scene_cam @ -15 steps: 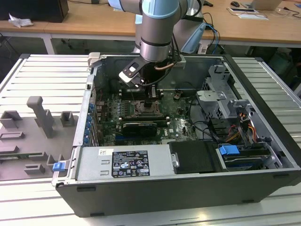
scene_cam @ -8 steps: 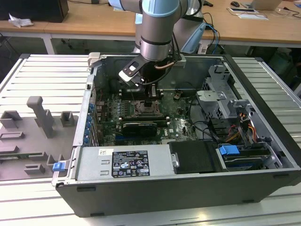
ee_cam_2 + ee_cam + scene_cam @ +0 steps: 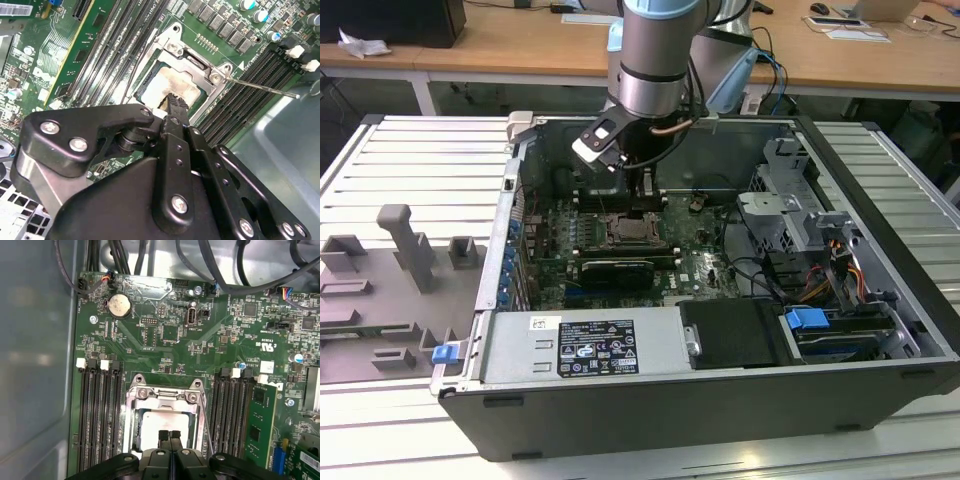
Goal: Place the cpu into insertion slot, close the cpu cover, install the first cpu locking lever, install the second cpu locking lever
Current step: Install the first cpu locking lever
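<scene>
1. the open computer case [image 3: 650,420] lay on its side in the exterior view, with the green motherboard [image 3: 165,355] inside.
2. the gripper [image 3: 170,436] hung just over the insertion slot [image 3: 623,232], fingertips pressed together.
3. the cpu cover [image 3: 165,396] lay down over that slot.
4. the cpu [image 3: 160,422] sat in the cover's window.
5. a thin locking lever [image 3: 260,86] angled out over the memory slots [image 3: 250,107].
</scene>
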`<state>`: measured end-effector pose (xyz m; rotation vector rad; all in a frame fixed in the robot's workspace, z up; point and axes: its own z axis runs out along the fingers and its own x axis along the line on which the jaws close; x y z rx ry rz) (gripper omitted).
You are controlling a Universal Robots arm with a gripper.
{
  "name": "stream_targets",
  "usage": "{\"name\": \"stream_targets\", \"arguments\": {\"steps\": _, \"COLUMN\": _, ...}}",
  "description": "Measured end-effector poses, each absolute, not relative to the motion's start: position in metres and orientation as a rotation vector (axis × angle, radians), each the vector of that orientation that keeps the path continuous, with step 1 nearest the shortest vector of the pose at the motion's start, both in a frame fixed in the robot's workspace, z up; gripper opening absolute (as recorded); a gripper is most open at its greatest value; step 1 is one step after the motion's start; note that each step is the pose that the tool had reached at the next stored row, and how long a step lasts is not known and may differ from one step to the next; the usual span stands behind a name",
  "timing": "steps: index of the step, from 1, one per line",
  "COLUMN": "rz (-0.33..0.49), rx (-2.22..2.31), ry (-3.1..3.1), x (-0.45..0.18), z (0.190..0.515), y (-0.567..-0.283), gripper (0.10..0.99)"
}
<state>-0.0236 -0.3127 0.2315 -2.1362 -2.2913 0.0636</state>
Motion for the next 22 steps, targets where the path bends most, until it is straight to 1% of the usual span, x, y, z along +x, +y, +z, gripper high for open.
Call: {"name": "stream_targets", "arguments": {"steps": 22, "rz": 0.072, "rx": -2.139, "ry": -2.295, "x": -0.024, "z": 0.244, "y": -0.312, "gripper": 0.106}}
